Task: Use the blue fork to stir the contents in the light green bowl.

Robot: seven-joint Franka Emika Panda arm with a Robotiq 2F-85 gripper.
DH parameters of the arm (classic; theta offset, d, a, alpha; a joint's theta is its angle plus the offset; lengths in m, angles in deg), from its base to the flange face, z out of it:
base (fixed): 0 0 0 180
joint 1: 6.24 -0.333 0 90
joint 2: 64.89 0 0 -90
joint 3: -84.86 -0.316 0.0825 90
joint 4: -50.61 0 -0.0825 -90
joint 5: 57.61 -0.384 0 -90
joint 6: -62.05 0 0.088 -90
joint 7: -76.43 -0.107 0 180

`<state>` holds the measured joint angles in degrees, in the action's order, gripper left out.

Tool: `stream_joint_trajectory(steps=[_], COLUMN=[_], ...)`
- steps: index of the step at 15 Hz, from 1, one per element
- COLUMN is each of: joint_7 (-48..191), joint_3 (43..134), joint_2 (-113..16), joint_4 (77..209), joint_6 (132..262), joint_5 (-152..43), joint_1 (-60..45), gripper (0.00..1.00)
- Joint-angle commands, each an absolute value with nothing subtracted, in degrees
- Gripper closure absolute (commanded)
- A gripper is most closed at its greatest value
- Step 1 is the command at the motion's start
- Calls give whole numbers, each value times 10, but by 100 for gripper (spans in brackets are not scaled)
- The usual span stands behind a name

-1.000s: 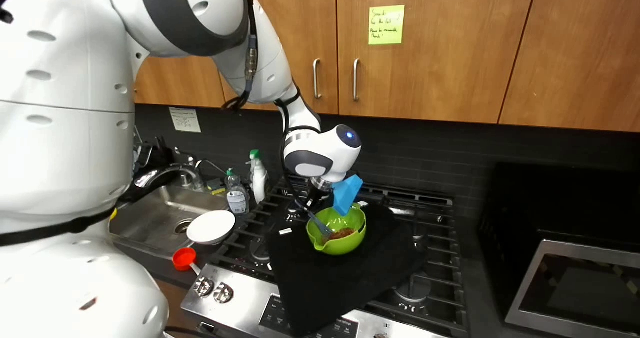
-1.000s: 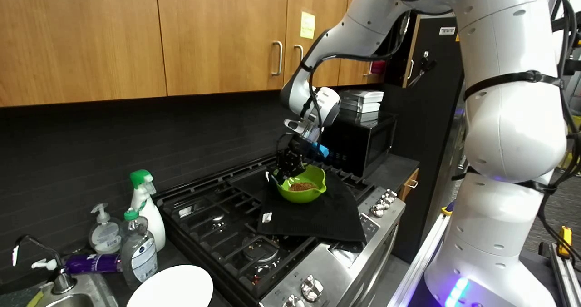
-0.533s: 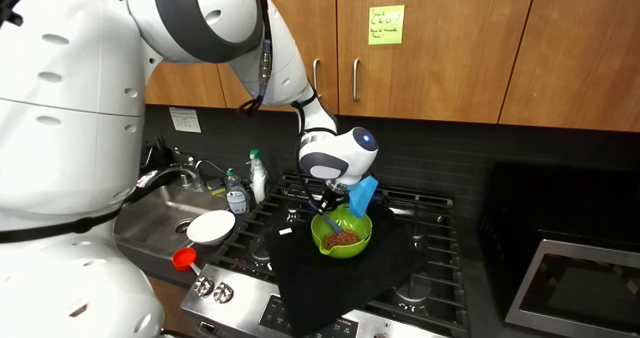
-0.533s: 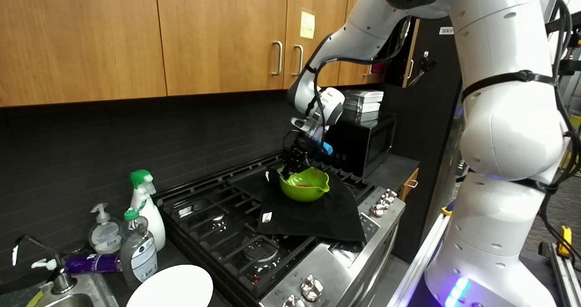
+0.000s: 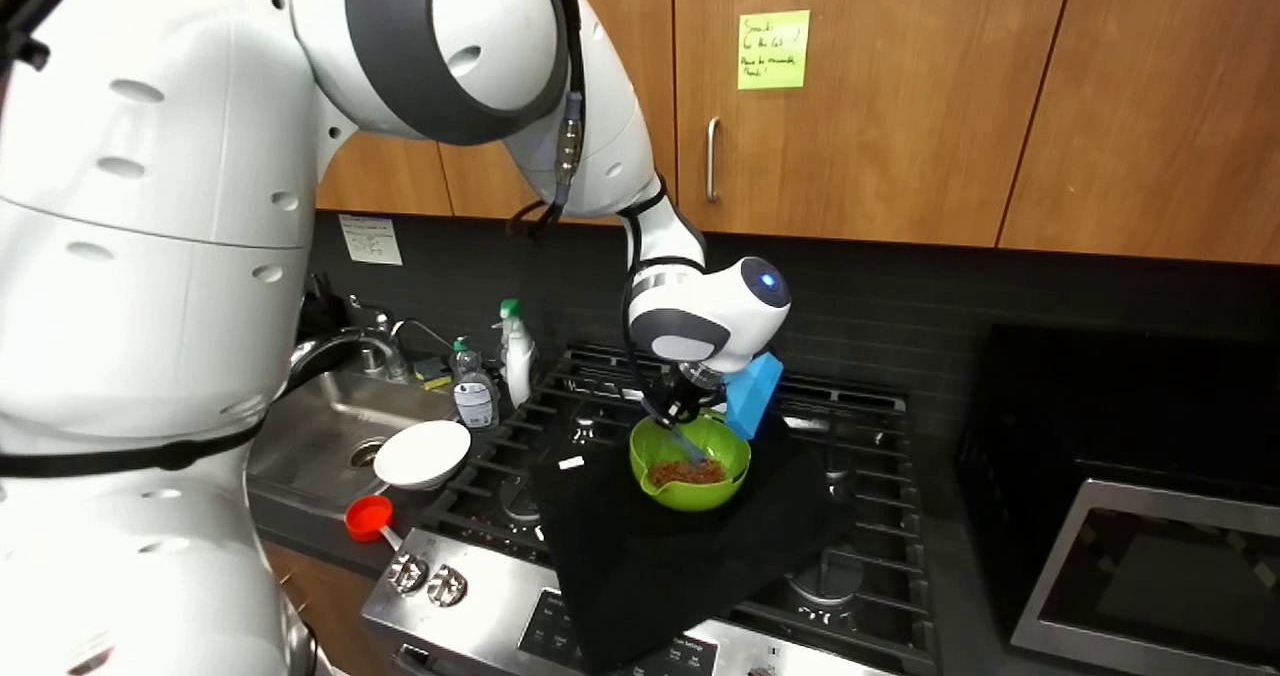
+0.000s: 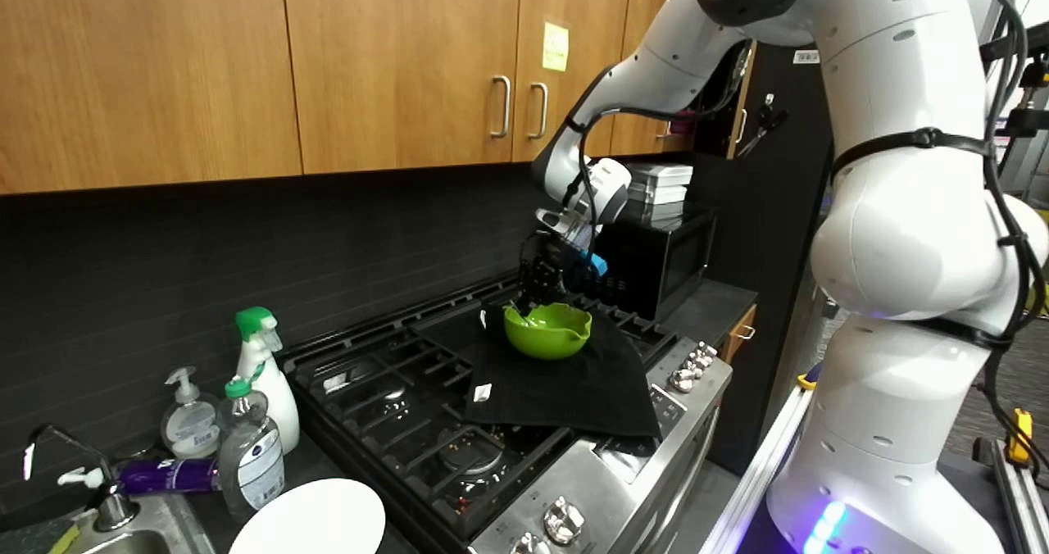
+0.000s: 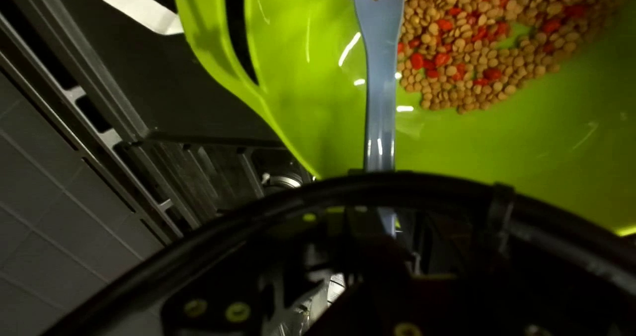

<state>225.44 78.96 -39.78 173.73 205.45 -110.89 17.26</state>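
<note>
The light green bowl stands on a black cloth on the stove; it also shows in the exterior view and the wrist view. The contents, brown lentil-like bits with red pieces, lie on its floor. My gripper is at the bowl's back rim, shut on the handle of the blue fork. In the wrist view the fork slants down into the bowl, tines at the edge of the contents. A black cable hides most of the fingers there.
The black cloth covers part of the stove grates. A blue block sits on my wrist over the bowl. A white dish, red cup, bottles and sink stand to one side, a microwave opposite. Cabinets hang above.
My arm and the fork have moved toward the microwave side. The bowl has shifted slightly the same way and tilted, so its contents are hidden in an exterior view where they showed before.
</note>
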Motion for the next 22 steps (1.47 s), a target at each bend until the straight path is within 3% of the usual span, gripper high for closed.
stream_joint_trajectory(steps=[1, 10, 22], joint_7=[2254, 2255, 2255], joint_3=[758, 666, 506], joint_2=[-385, -397, -413], joint_4=[1711, 1723, 1831], joint_6=[2032, 2026, 2111], joint_5=[-1089, -1093, -1085], joint_1=[248, 400, 514], gripper=[95, 95, 95])
